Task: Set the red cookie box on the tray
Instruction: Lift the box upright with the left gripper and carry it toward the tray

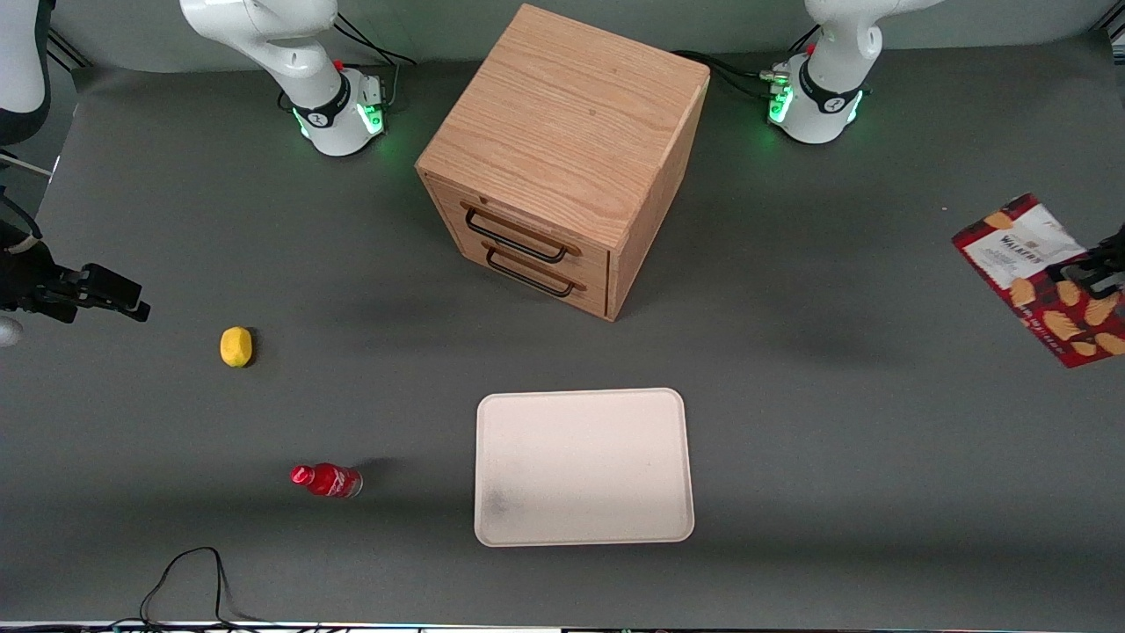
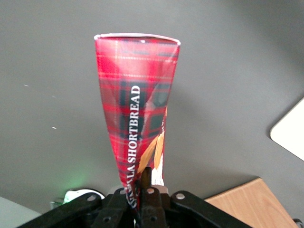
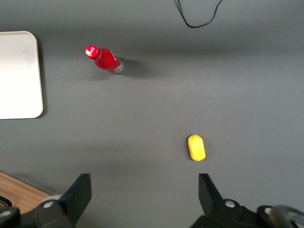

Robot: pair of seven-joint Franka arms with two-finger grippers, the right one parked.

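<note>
Toward the working arm's end of the tabletop (image 1: 835, 422), the end effector (image 1: 1092, 272) hangs in the air with its fingers closed on the box (image 1: 1041, 277), gripping it across the middle. The box (dark red tartan, with a white label panel and tan cookie pictures) is lifted clear of the surface and tilted, its shadow lying on the grey mat below. From the wrist camera the box (image 2: 137, 107) stretches away from the end effector (image 2: 145, 183), the word "SHORTBREAD" running along its side.

The tray (image 1: 584, 467), cream-white with rounded corners and a faint grey smudge, lies flat and bare, well apart from the box and nearer the front camera than the wooden drawer cabinet (image 1: 562, 158). Toward the parked arm's end sit a small red bottle (image 1: 327, 480) on its side and a yellow lemon-like object (image 1: 235, 346).
</note>
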